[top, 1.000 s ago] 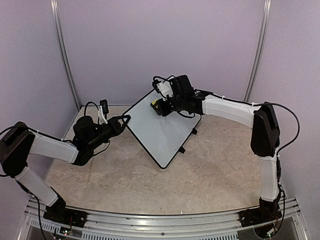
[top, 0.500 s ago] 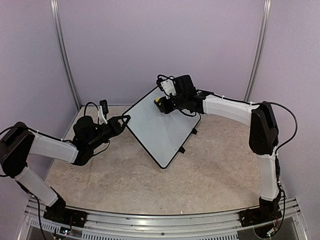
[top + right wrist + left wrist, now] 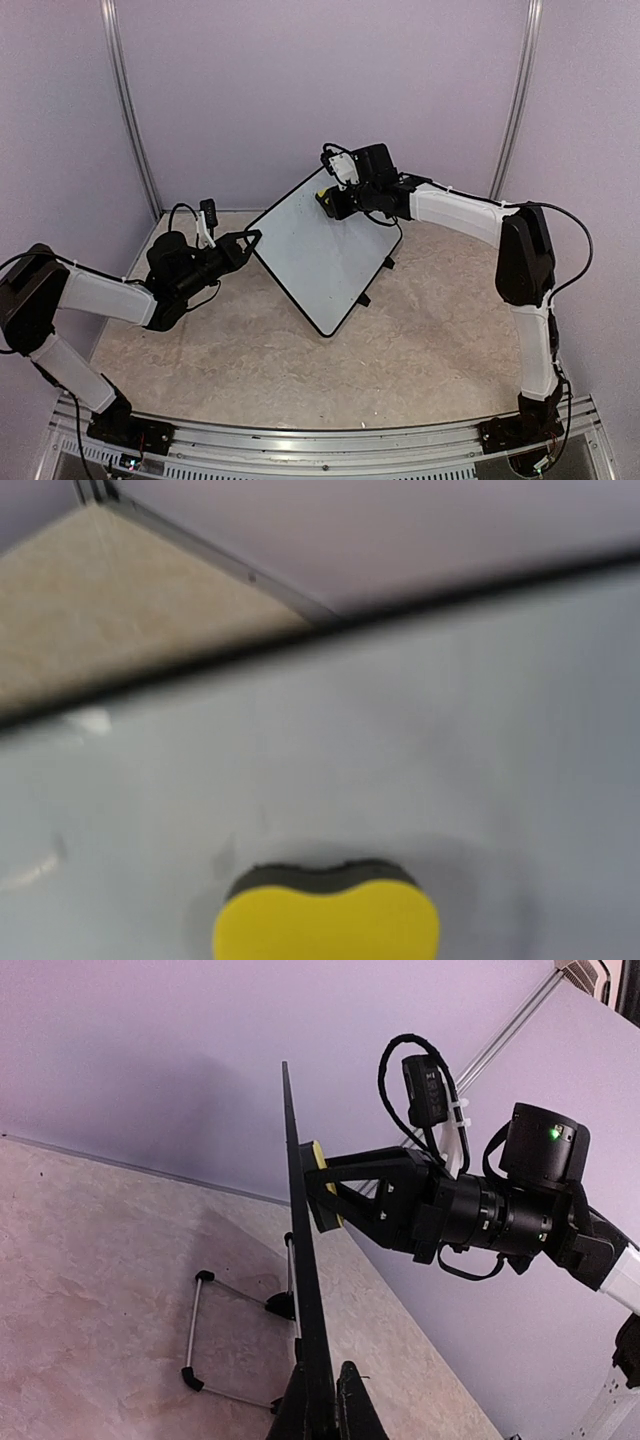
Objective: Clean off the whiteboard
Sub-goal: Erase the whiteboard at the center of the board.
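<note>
Twice clamped: had the left gripper (image 3: 253, 238) pinched onto the left rim of the whiteboard (image 3: 320, 262), tilted on its wire stand (image 3: 200, 1332) on the table (image 3: 430, 330), had the right gripper (image 3: 323, 200) squeezed around the yellow sponge (image 3: 326, 922) near its top edge, and judged it light, stiff, slick, best steadied by the rim.

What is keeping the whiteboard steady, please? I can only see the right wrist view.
Observer: The left hand is clamped on the whiteboard's left edge.
Operator: Thank you. Is anything else supporting it?
Observer: A silver wire stand props its back on the table.
Operator: And is my sponge really touching the board?
Observer: Yes. Seen edge-on from the left wrist, the sponge in the right hand lies flat against the face.
</note>
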Robot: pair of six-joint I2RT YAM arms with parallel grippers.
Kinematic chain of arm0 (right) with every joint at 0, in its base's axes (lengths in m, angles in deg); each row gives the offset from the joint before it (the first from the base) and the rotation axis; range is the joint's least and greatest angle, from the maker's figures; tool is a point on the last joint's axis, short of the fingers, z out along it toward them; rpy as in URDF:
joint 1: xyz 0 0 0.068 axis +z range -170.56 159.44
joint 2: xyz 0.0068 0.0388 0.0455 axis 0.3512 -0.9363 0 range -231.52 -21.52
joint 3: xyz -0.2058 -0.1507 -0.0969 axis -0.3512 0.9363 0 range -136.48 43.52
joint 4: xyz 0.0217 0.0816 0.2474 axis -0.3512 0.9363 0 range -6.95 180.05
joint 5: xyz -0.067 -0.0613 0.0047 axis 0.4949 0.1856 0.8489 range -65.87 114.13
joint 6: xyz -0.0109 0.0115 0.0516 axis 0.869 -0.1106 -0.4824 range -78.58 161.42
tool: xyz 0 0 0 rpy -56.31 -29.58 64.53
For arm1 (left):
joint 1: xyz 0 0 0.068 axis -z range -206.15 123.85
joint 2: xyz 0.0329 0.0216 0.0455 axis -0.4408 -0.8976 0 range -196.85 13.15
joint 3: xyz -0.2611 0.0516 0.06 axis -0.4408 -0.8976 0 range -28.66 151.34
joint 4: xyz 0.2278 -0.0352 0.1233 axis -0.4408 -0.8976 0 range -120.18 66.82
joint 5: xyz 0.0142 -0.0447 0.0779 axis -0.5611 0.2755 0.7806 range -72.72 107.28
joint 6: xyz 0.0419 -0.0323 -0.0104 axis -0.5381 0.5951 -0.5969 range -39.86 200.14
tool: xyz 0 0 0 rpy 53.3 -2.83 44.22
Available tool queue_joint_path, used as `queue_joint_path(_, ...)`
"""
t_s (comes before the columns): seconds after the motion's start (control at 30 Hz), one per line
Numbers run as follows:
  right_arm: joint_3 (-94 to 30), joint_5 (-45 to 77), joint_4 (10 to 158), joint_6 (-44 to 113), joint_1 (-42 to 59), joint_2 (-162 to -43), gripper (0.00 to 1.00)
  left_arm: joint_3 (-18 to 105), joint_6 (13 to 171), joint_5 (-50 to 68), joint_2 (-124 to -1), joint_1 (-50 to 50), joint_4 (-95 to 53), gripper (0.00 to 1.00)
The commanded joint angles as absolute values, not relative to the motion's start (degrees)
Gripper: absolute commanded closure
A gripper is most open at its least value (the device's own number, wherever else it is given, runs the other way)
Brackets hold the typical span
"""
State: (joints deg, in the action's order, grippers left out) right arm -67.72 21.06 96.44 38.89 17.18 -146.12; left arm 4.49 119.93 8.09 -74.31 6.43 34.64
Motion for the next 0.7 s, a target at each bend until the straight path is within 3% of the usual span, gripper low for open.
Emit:
queue_joint_path(0.0,-73.3,18.5,99.3,39.8,17.8,-151.0,1.0,6.3,115.4,-5.4,-72.9,10.5,39.0,1.0)
queue_joint_path(0.17,-72.5,19.7,99.7,40.0,18.2,-151.3,1.0,6.3,115.3,-5.4,-73.1,10.5,39.1,1.0)
queue_joint_path(0.67,-49.7,23.5,92.4,38.3,18.1,-140.1,1.0,6.3,115.7,-5.5,-73.0,10.5,39.3,1.0)
